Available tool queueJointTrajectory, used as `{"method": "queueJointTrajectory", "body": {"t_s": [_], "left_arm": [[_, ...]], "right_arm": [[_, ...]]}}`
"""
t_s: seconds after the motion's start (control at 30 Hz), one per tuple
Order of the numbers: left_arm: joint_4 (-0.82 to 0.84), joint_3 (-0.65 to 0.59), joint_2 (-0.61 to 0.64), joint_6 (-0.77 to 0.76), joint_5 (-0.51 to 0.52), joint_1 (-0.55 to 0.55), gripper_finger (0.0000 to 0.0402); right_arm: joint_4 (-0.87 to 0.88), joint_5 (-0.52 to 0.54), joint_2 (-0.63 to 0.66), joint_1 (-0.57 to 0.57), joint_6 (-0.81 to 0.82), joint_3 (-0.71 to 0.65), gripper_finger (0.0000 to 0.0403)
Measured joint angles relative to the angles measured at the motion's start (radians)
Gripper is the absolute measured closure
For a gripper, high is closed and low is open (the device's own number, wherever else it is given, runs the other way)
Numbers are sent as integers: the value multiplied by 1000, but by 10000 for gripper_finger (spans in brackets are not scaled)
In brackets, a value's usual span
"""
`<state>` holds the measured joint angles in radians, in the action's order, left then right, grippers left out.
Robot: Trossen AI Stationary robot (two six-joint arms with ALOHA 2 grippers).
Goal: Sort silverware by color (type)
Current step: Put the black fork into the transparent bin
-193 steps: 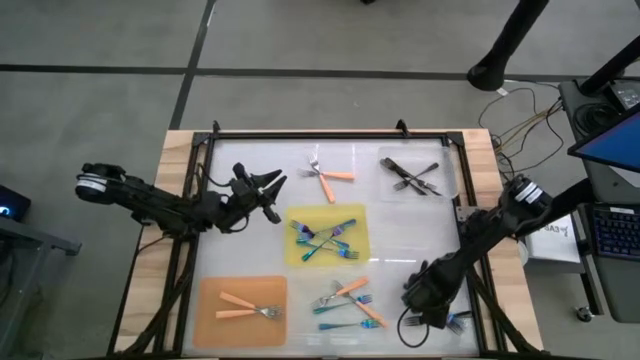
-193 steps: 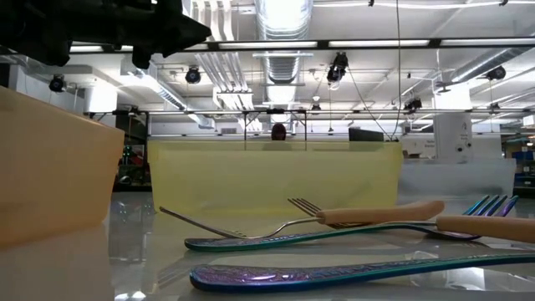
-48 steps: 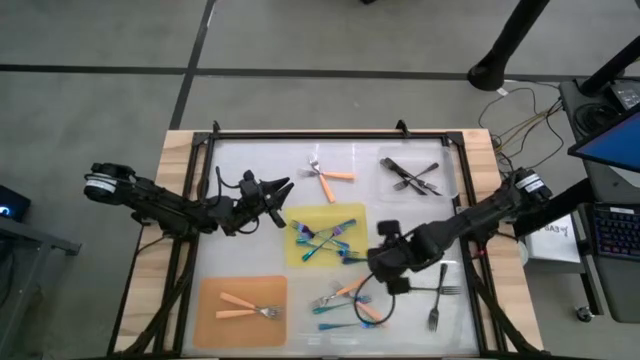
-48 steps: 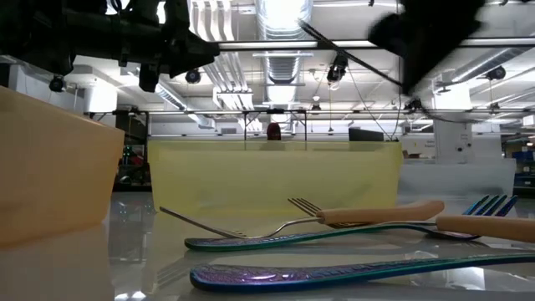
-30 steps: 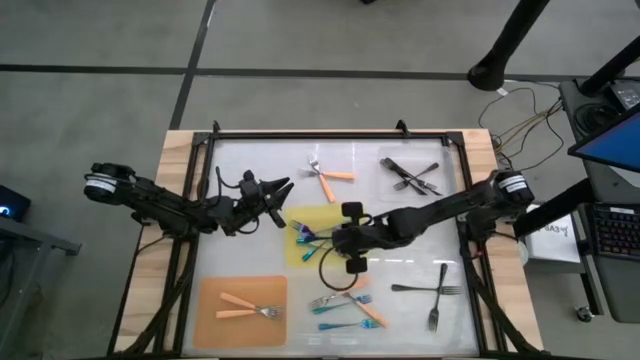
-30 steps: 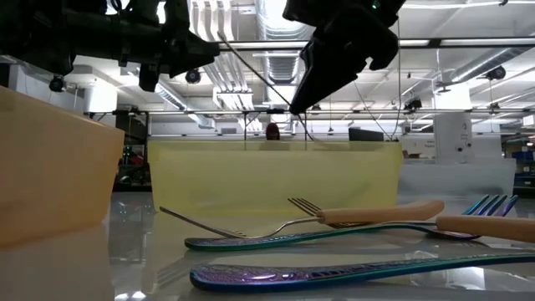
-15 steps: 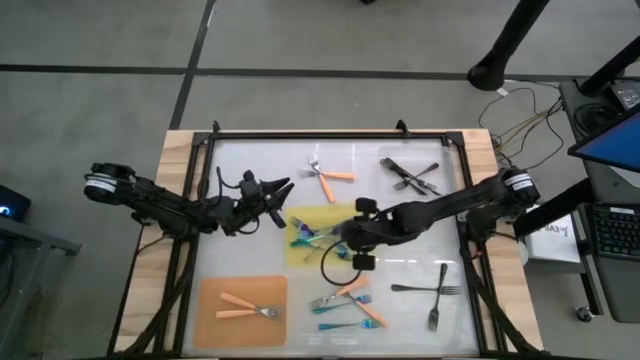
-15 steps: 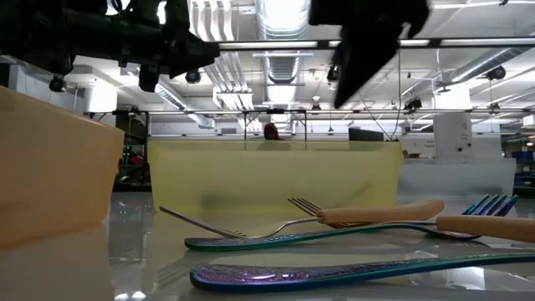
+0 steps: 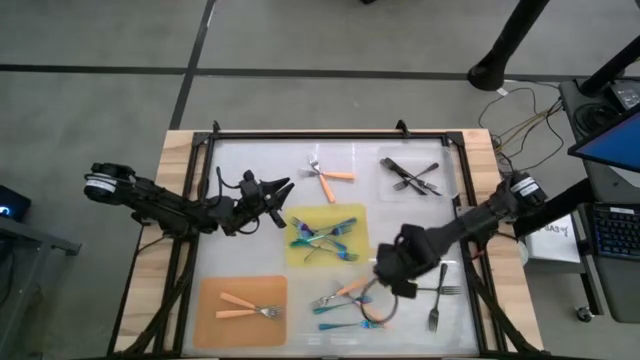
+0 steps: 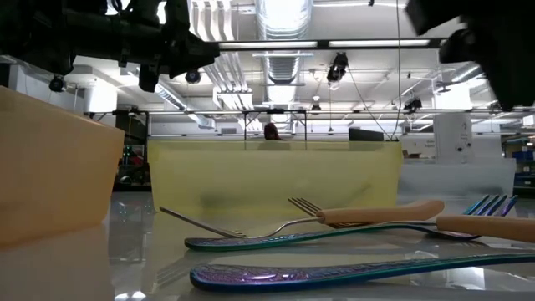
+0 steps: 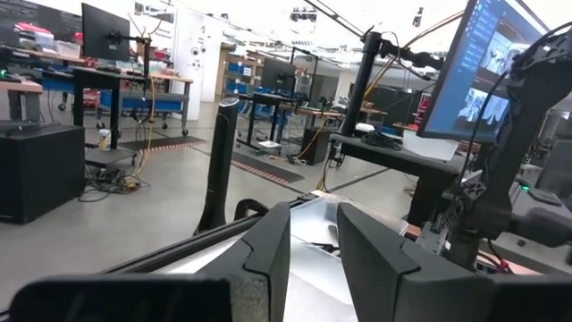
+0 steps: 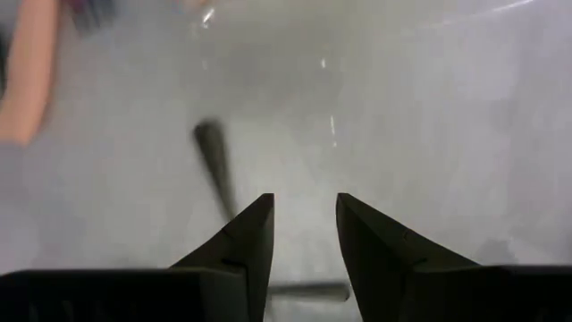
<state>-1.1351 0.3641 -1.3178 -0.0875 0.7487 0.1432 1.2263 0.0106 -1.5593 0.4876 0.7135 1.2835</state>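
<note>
- Dark metal forks (image 9: 437,291) lie near my right gripper (image 9: 398,268), fingers apart and empty above the glass, ready to pick.
- Blue-teal forks (image 9: 322,240) share the yellow mat (image 9: 296,219).
- Left gripper (image 9: 268,197) waits aloft, fingers parted, empty.

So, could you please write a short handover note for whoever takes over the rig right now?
Right claw: open, empty, above the table's right half beside the mixed pile.
Left claw: idle left of the yellow mat, holding nothing.
Done: blue-teal forks on yellow mat, orange forks on orange mat, dark forks back right.
Left: mixed pile, two dark forks front right, orange pair at back.
</note>
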Motion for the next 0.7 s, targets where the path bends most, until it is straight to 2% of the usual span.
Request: {"method": "queueJointTrajectory", "body": {"t_s": [0.17,0.43,0.57,0.7], "left_arm": [[-1,0,0,-1,0,0,324],[-2,0,0,-7,0,0,324],[-2,0,0,-11,0,0,324],[-1,0,0,-24,0,0,324]], "right_arm": [[25,-53,0,114,123,-15,289],[25,-57,0,260,731,-120,296],[23,-65,0,324,934,-188,294],[9,-71,1,352,1047,-252,294]]}}
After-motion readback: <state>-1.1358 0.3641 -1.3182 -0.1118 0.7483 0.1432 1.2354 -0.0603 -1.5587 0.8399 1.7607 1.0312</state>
